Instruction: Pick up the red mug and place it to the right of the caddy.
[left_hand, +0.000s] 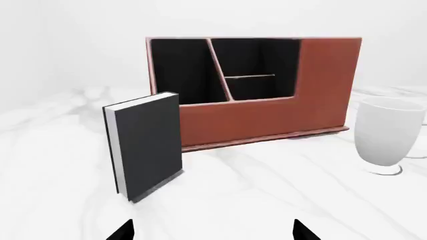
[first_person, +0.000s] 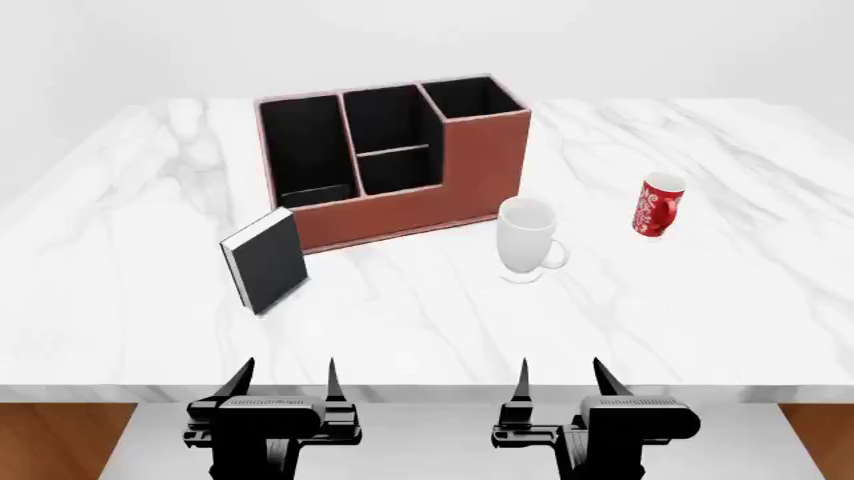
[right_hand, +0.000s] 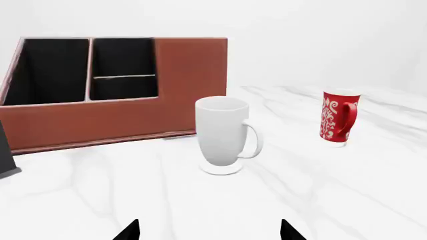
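The red mug (first_person: 657, 207) with its white swirl pattern stands upright on the marble table, to the right of the caddy (first_person: 394, 165); the right wrist view also shows the red mug (right_hand: 339, 117), handle facing the camera's side. The reddish-brown caddy (left_hand: 267, 105) with black-lined compartments sits at the table's middle back, and the caddy (right_hand: 120, 90) fills the far left part of the right wrist view. My left gripper (first_person: 284, 385) and right gripper (first_person: 561, 385) hover at the table's near edge, both open and holding nothing, far from the mug.
A plain white footed mug (first_person: 529, 240) stands between the caddy and the red mug, nearer to me. A small black book (first_person: 267, 260) stands upright at the caddy's front left corner. The marble table (first_person: 747, 300) ends just before my grippers.
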